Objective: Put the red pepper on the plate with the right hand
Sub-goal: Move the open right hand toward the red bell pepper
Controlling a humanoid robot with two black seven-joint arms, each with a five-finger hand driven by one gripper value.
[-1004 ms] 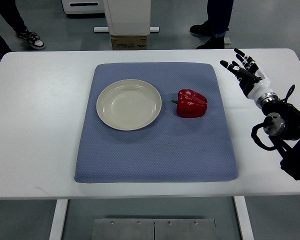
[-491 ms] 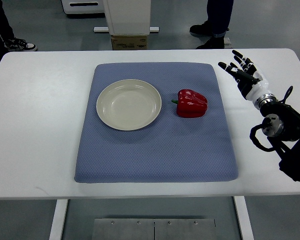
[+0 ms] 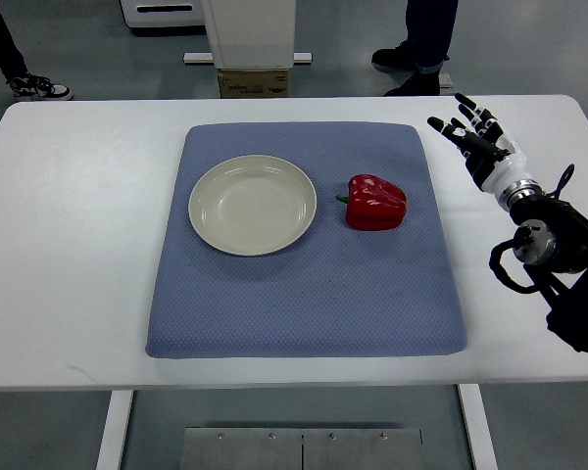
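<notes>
A red pepper [image 3: 375, 203] lies on its side on the blue mat [image 3: 304, 294], its green stem pointing left. Just left of it sits an empty cream plate [image 3: 253, 205]. My right hand [image 3: 467, 135] hovers over the white table to the right of the mat's far right corner, fingers spread and holding nothing. It is well apart from the pepper, up and to the right of it. The left arm does not show.
The white table [image 3: 78, 245] carries the mat in its middle. Beyond the far edge stand a white machine base with a cardboard box [image 3: 255, 83] and people's legs and shoes [image 3: 416, 59].
My right hand has drifted very slightly toward the far left; its fingers stay spread. The shoes at the far left shifted. Pepper and plate have not moved.
</notes>
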